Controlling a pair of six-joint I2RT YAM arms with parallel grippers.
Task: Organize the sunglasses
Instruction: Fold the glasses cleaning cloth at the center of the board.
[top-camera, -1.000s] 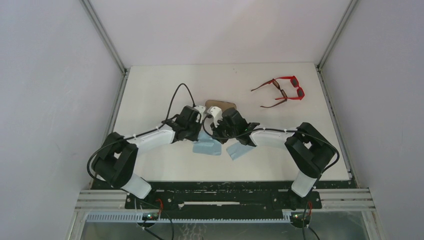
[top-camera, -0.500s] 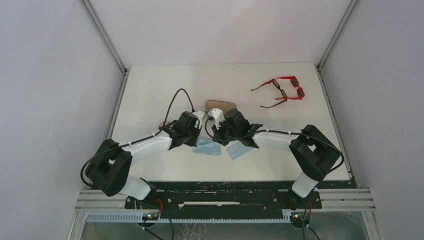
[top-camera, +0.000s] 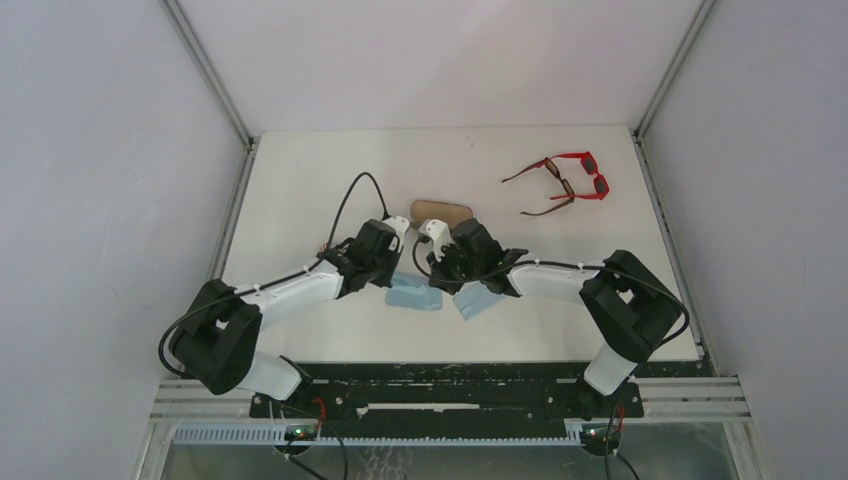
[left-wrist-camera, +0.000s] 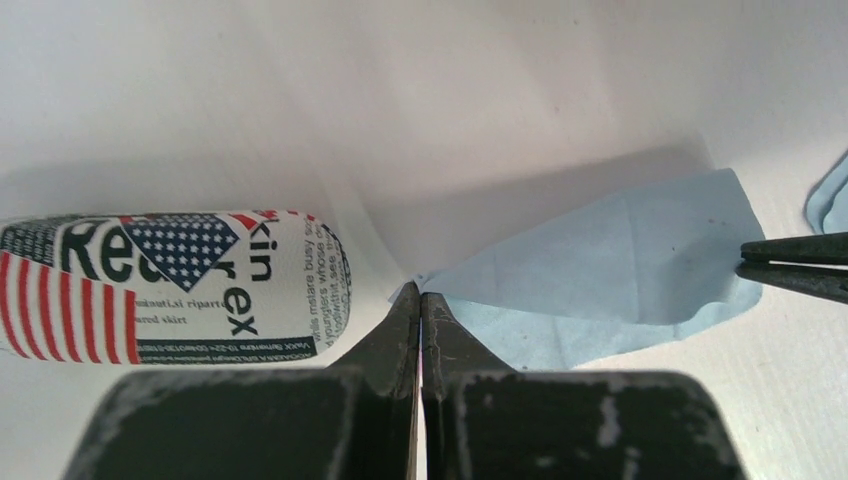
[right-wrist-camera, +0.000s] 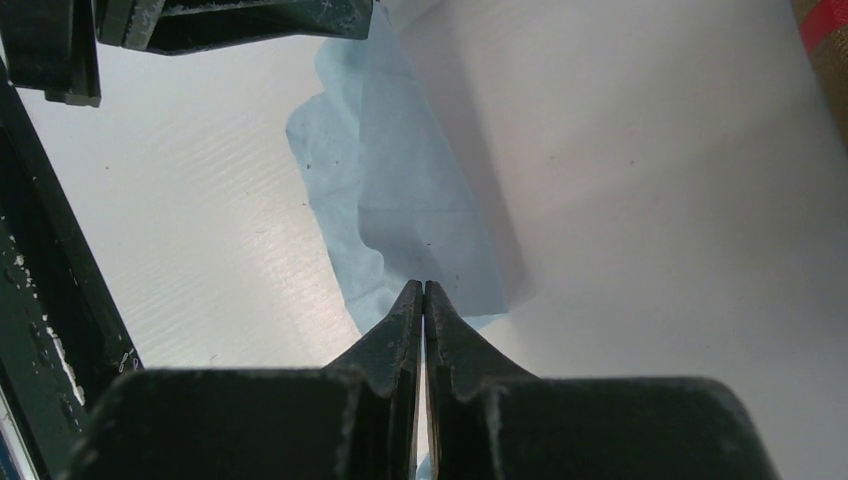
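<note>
The red sunglasses (top-camera: 583, 172) and the slimmer brown sunglasses (top-camera: 556, 196) lie touching at the table's far right, away from both arms. My left gripper (top-camera: 393, 274) is shut on a corner of a light blue cloth (left-wrist-camera: 600, 250), seen at its fingertips in the left wrist view (left-wrist-camera: 420, 297). My right gripper (top-camera: 443, 279) is shut on the opposite edge of the same cloth (right-wrist-camera: 410, 190), seen in the right wrist view (right-wrist-camera: 422, 287). The cloth's upper layer is lifted between them. The right gripper's fingers (left-wrist-camera: 795, 265) show at the right edge of the left wrist view.
A flag-print case (left-wrist-camera: 170, 285) lies left of the left gripper; it is hidden in the top view. A brown case (top-camera: 441, 210) lies just beyond the grippers. A second blue cloth (top-camera: 480, 301) lies under the right arm.
The left arm's elbow swung left and toward the near edge. Both grippers drew slightly nearer with the cloth, which now looks lower and flatter. The sunglasses have not moved.
</note>
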